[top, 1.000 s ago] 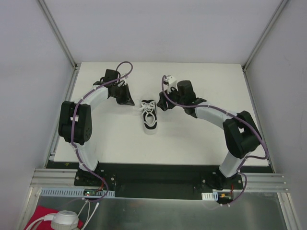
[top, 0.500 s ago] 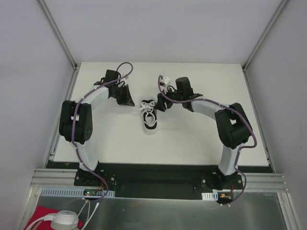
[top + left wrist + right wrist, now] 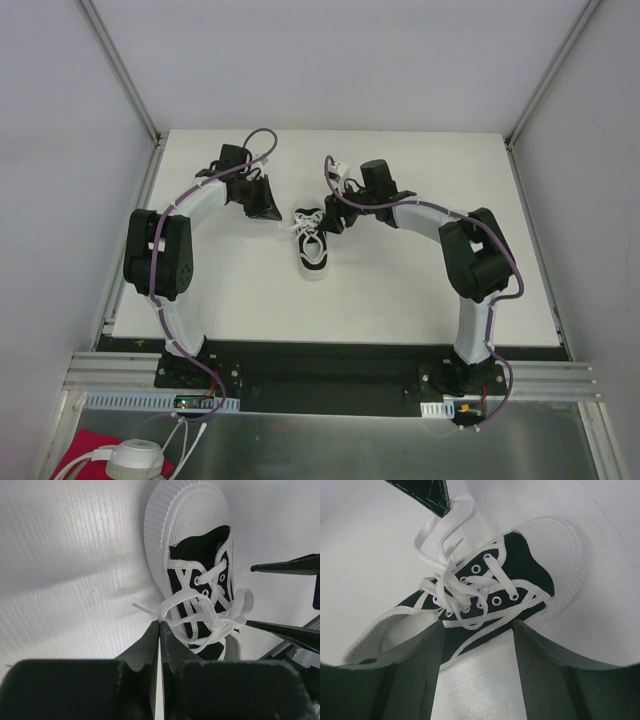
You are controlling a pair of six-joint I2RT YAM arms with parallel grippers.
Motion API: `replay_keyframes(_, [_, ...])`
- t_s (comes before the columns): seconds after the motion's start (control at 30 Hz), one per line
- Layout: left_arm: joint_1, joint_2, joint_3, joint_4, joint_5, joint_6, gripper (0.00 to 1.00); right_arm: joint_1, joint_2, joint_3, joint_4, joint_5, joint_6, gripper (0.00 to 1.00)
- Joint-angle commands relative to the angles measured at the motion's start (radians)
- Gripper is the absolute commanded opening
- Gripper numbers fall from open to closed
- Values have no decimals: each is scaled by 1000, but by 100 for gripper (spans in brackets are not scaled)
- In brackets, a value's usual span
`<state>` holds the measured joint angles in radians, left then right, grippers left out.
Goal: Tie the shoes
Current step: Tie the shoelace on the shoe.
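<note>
The small black sneaker with white sole and toe rim lies mid-table, toe toward the back wall. Its white laces are bunched in loops at its middle. My left gripper is just left of the laces. In the left wrist view it is shut on a lace loop beside the sneaker. My right gripper is just right of the laces. In the right wrist view it is open and empty, jaws apart beside the sneaker, near the laces.
The white table has grey walls on its left, back and right. The right arm's fingers show at the right edge of the left wrist view. The left finger tip holding the loop shows at the top of the right wrist view.
My right gripper has moved left, closer to the sneaker's laces, with its elbow folding in. The left arm and the sneaker have not moved.
</note>
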<state>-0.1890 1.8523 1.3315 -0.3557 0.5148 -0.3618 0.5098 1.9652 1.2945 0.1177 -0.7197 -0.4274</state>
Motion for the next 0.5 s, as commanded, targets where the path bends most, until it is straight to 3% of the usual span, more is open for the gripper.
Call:
replay_keyframes(0.0, [-4, -1, 34, 6, 10, -17, 0, -4, 11, 54, -7, -53, -17, 60])
replay_keyframes(0.3, [-4, 5, 35, 7, 11, -17, 0, -2, 31, 60, 7, -72, 16, 52])
replay_keyframes(0.47, [-4, 5, 31, 6, 8, -19, 0, -2, 37, 66, 22, -81, 41, 35])
